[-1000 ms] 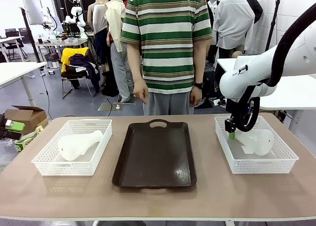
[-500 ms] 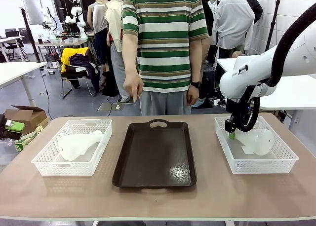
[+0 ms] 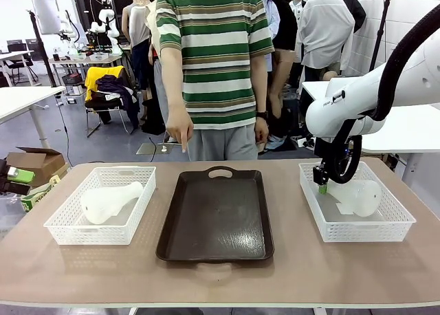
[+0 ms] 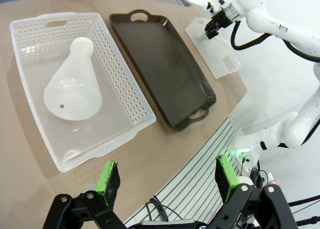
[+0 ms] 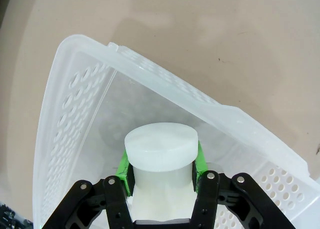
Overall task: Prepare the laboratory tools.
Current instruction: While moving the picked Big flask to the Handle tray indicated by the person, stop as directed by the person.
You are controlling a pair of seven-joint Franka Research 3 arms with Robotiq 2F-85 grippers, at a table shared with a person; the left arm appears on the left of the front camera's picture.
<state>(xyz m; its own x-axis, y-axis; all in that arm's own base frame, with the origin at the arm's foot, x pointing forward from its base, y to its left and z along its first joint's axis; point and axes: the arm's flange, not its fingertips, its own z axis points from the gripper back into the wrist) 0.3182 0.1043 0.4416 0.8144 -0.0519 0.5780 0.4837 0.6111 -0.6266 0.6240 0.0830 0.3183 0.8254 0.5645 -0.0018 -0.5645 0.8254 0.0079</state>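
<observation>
The counter [image 3: 220, 277] carries three containers in a row: a white lattice left basket [image 3: 89, 236], a dark brown tray [image 3: 216, 219] in the centre, and a white lattice right basket [image 3: 368, 231]. The left flask [image 3: 106, 201] lies on its side inside the left basket, with its base toward the robot's left and its neck toward the tray. The right flask [image 3: 363, 197] lies on its side inside the right basket, neck toward the tray side. The right jaws are closed on the neck of the right flask just below its rim. In the right wrist view, the right pads [image 5: 123, 168] press on both sides of that neck. The left jaws are fully open and hold nothing. In the left wrist view, the left pads [image 4: 108, 176] are well apart, above the counter edge near the left basket. A person [image 3: 210, 60] is at the far side of the counter, with one hand [image 3: 180, 131] pointing downward behind the tray.
</observation>
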